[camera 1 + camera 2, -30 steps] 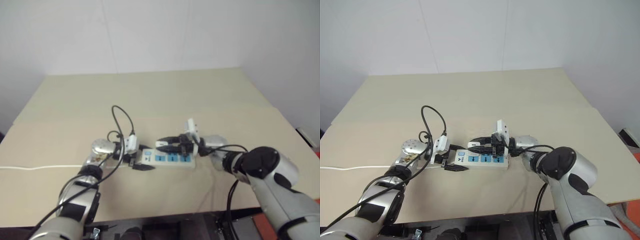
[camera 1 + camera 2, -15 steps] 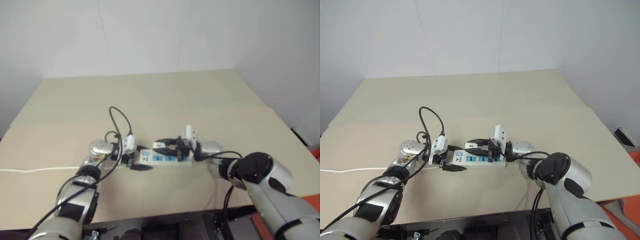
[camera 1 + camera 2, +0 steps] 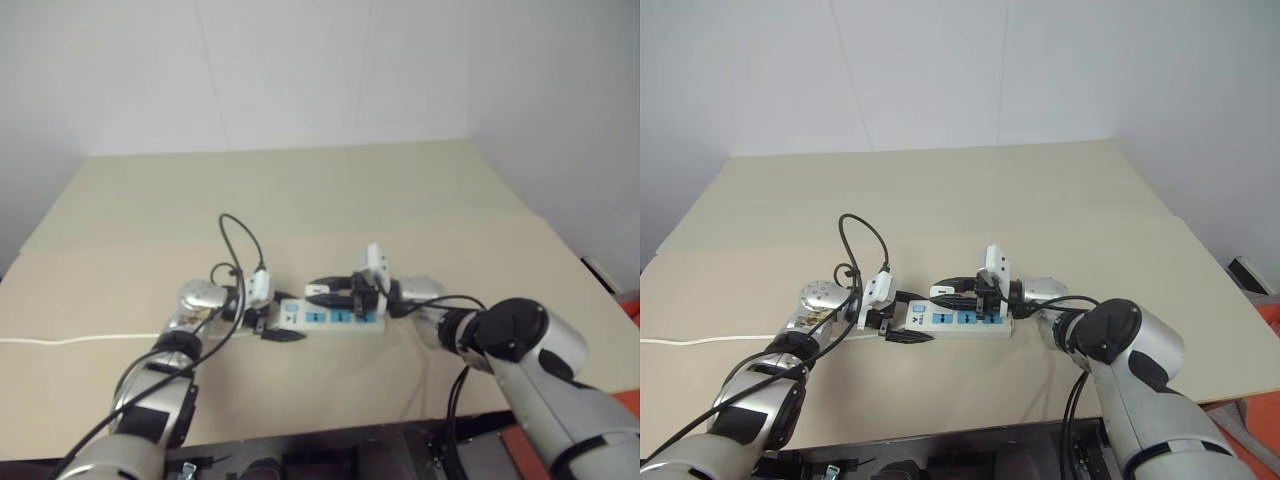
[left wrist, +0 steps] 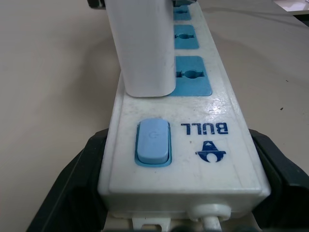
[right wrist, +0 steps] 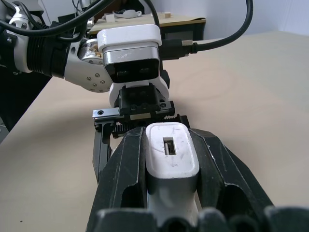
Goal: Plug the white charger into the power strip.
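The strip [image 4: 183,140], a long flat bar of glossy white plastic with square blue socket panels and a rounded blue switch [image 4: 153,142] at its near end, lies on the matte beige table [image 3: 1040,200]. The left gripper [image 3: 902,324] has its black fingers [image 4: 77,188] closed on the switch end, one on each long edge. The charger [image 5: 170,154], a smooth white block with rounded corners and a small rectangular port in its end face, is clamped between the ribbed black fingers [image 5: 123,179] of the right gripper [image 3: 958,294]. In the left wrist view it stands above the strip's first sockets, just behind the switch; whether it is seated cannot be told. A thin white cord [image 3: 700,339] runs off along the table.
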